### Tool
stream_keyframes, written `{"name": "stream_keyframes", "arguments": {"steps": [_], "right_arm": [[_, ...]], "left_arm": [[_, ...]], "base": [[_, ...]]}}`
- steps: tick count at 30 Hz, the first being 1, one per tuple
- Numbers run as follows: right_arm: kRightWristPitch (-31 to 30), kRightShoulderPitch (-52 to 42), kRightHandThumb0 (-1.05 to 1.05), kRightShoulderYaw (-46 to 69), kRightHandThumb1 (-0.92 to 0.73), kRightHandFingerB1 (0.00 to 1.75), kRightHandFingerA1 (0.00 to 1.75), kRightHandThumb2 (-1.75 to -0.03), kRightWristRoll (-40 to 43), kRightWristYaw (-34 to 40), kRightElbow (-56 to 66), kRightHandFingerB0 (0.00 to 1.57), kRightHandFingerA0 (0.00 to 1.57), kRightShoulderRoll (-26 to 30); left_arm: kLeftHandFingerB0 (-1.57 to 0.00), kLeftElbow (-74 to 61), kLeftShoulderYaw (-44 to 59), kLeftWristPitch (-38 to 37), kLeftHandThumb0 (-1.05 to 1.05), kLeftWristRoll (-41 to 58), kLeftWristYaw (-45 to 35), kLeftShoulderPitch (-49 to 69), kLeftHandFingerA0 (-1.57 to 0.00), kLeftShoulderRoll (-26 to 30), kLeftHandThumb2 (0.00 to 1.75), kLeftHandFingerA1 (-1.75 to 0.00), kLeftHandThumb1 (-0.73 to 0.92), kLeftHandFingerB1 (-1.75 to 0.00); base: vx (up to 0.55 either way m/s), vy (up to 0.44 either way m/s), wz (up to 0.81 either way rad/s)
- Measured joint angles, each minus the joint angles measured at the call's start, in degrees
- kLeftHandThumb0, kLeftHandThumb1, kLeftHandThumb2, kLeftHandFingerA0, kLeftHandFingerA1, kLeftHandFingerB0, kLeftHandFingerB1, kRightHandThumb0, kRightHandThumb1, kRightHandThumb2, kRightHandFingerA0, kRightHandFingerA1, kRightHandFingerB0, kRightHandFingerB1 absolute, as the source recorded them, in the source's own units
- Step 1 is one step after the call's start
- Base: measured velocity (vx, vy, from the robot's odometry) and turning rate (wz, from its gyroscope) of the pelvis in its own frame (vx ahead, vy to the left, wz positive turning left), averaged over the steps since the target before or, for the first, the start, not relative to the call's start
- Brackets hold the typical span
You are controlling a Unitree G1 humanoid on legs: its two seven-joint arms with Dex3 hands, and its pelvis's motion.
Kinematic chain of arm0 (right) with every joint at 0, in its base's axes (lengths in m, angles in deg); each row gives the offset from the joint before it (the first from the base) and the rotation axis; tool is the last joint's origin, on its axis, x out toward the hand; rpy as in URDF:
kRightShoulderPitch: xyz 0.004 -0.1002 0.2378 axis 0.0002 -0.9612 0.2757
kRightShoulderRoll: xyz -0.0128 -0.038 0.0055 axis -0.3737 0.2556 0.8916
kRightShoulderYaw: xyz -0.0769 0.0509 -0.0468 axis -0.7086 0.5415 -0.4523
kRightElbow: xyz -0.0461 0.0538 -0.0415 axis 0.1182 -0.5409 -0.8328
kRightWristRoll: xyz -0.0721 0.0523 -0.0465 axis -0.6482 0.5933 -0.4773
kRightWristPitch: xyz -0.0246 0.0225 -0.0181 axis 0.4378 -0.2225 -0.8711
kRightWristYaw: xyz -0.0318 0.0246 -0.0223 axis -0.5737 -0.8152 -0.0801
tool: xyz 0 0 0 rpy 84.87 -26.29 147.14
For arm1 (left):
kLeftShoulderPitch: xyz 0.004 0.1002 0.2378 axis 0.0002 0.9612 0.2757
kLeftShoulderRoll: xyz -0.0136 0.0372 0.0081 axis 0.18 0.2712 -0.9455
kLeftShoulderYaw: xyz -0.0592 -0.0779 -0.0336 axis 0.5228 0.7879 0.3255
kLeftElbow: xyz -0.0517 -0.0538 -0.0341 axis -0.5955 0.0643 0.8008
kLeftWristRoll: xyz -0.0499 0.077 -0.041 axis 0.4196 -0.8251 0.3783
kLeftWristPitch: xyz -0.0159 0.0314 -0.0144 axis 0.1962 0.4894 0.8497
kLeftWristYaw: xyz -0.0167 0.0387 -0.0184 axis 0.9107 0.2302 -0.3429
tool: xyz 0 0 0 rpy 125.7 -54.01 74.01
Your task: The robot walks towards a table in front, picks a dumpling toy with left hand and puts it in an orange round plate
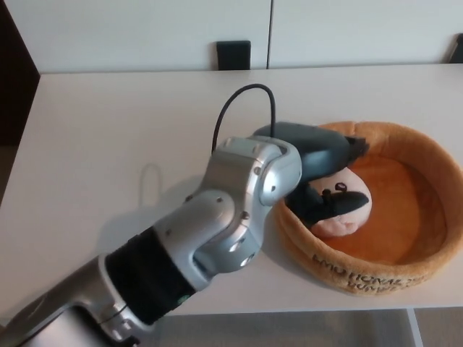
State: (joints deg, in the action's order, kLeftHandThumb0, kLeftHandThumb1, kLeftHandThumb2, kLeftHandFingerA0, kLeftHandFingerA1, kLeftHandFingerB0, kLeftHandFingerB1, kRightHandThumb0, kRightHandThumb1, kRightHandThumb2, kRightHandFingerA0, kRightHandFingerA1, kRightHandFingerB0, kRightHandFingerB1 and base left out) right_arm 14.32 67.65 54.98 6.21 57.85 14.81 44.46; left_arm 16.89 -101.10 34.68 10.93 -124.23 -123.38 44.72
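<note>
The left hand (325,170) is clamped on the dumpling toy (338,210), holding it inside the orange round plate (427,166) at the plate's near-left part. One dark finger (318,144) arches over the top of the toy, and the thumb (336,204) crosses its front, so that only the toy's pale lower side and part of its face with small dark marks show between them. Whether the toy rests on the plate's floor or is held just above it cannot be told.

The silver wrist and forearm (239,210) reach toward the plate from its left and from the near edge of the picture, the wrist joint touching or just beside the plate's left rim. A thin black cable (239,101) loops up from the wrist on the side away from the plate.

The plate is a soft, plush-looking bowl with a thick raised rim and dark lettering along its near outer wall. It sits on the white table (130,123), close to the table's near edge. Beyond the plate, past the table's far edge, a small black square object (234,55) stands against the pale wall.
</note>
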Motion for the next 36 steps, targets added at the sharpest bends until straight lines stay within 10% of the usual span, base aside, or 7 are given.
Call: {"name": "stream_keyframes", "arguments": {"steps": [4,5,11,21,35,36], "right_arm": [[0.0,0.2,-0.1,0.0,-0.57,0.41,0.51,-0.56,0.0,0.0,-0.1,0.46,0.65,0.0],[0.0,0.2,-0.09,0.0,-0.57,0.4,0.51,-0.56,0.0,0.0,-0.1,0.45,0.65,0.0],[0.2,-0.4,-0.1,-0.4,-0.57,0.42,0.54,-0.56,0.0,0.0,0.8,0.46,0.66,0.0],[0.4,-1.9,-0.12,-0.3,-0.55,0.42,0.53,-0.57,0.1,-0.1,1.2,0.47,0.67,0.0],[0.4,-2.5,-0.1,-0.5,-0.55,0.4,0.49,-0.56,0.0,0.0,0.7,0.46,0.63,-0.1],[0.4,-2.6,-0.09,-0.5,-0.56,0.42,0.51,-0.56,0.0,0.0,0.6,0.46,0.63,-0.1]], "left_arm": [[0.0,-8.4,4.9,-0.9,-1.04,0.0,1.5,0.2,-0.08,1.8,1.1,-0.15,0.75,-0.04],[-0.03,-9.1,5.3,-1.0,-0.65,0.0,1.6,0.2,-0.14,1.9,0.61,-0.31,0.61,-0.23],[-0.57,-23.9,13.1,-3.7,-0.12,1.0,4.7,4.8,-0.48,2.9,0.61,-0.4,0.6,-0.39],[-0.89,-43.3,30.6,-9.3,0.06,7.9,7.3,16.5,-0.54,3.2,0.83,-0.4,0.5,-0.49],[-0.9,-49.8,53.1,-18.0,0.07,21.8,5.6,53.6,-0.52,1.6,0.8,-0.43,0.56,-0.52],[-0.97,-49.4,54.0,-18.6,0.01,22.4,5.5,55.7,-0.76,1.5,0.69,-0.48,0.59,-0.56]], "base": [[0.0,0.0,0.0],[0.0,0.0,0.0],[0.0,0.0,0.0],[0.0,0.0,0.0],[0.0,0.0,0.0],[0.0,0.0,0.0]]}}
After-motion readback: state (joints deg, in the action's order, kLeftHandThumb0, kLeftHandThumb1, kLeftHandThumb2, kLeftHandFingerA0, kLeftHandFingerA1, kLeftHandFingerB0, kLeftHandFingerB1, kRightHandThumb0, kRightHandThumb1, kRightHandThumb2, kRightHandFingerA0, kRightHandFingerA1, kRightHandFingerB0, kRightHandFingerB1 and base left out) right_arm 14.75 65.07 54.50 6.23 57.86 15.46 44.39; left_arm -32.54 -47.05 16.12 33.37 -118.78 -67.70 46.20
